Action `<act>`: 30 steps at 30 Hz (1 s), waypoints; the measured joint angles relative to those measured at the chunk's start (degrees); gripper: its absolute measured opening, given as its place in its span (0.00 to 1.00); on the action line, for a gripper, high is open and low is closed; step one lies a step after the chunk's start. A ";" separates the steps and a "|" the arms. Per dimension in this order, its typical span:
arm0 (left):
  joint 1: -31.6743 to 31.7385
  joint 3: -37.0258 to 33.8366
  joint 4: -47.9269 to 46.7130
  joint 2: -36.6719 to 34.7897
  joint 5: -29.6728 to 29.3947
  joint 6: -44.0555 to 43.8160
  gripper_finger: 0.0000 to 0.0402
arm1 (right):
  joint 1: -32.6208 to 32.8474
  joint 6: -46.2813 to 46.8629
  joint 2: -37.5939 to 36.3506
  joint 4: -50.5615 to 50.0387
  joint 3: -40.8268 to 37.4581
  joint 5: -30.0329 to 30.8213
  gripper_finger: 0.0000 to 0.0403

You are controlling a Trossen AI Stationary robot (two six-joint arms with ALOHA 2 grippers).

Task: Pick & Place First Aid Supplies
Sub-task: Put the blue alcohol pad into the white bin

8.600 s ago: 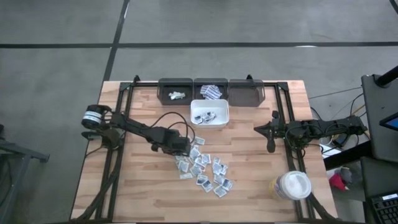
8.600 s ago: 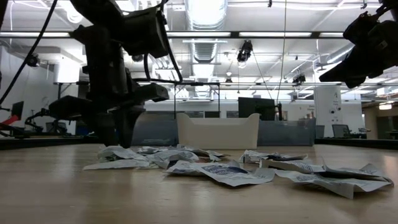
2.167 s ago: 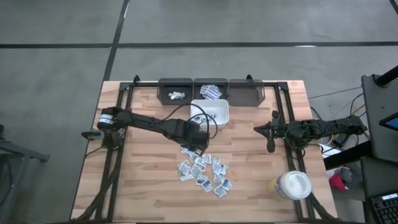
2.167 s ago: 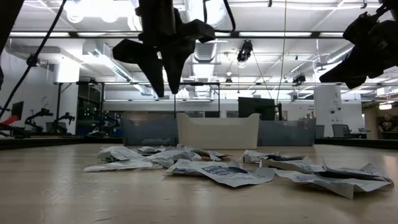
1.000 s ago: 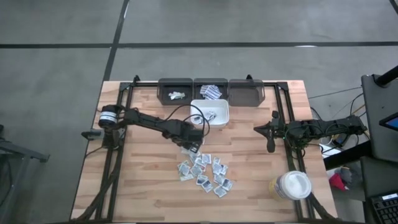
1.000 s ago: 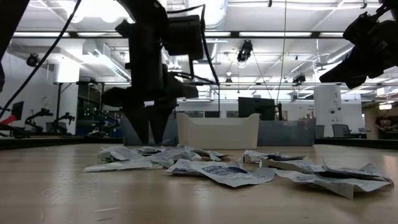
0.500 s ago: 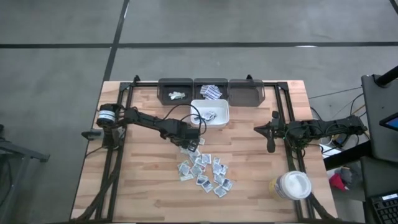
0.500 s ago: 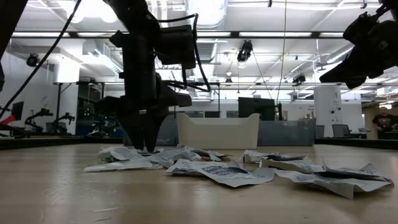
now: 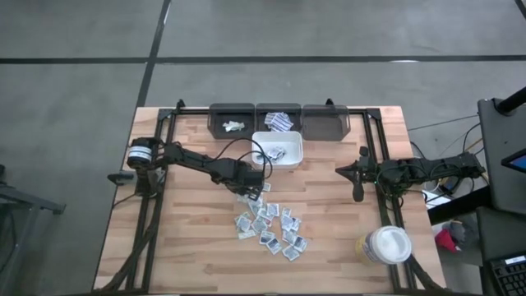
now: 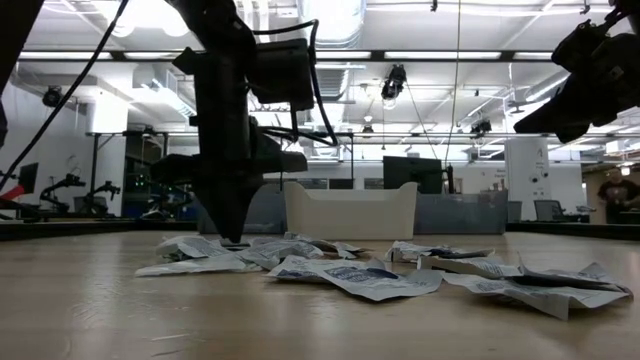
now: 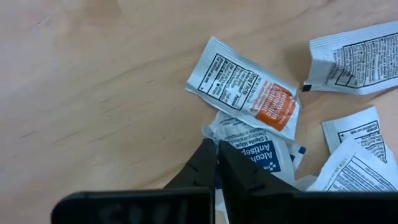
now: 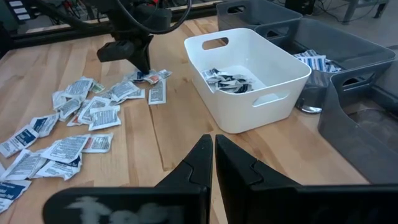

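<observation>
Left gripper [image 9: 253, 191] is down on the table at the far edge of the sachet pile [image 9: 269, 225], and from its wrist camera I see the two fingers pressed together on the edge of an alcohol wipe sachet [image 11: 258, 149], which lies half under an orange-printed sachet [image 11: 244, 91]. From the pile's centre that pinch sits at about eleven o'clock, and the white bin [image 9: 277, 150] stands just beyond it at about twelve. I read this as the grasp step of one pick, with plenty of sachets yet to clear and a few already in the bin.

Next I would lift straight up, check that only one sachet comes away, then carry it toward twelve o'clock over the bin's rim and release. The thin packet could slip, or drag its neighbour along.

A second ago the same jaws stood spread above the pile; they have since dropped and closed. Right gripper [image 12: 213, 144] waits at the table's three o'clock side, fingers together and holding nothing, unchanged throughout.
</observation>
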 joint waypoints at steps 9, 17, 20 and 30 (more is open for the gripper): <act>0.01 0.33 -1.54 -3.72 -4.04 0.95 0.00 | 0.01 0.02 -0.01 -0.91 -0.01 0.00 0.04; 0.11 0.29 -2.79 -5.72 -4.50 4.76 0.00 | 0.02 0.01 0.00 -0.87 0.00 0.00 0.04; 0.09 -0.06 -2.90 -5.43 -0.94 4.99 0.00 | 0.00 0.03 0.00 -0.85 -0.01 0.00 0.04; -0.06 -4.47 -2.20 -5.23 6.69 3.45 0.00 | 0.02 0.02 -0.02 -0.83 -0.01 0.02 0.04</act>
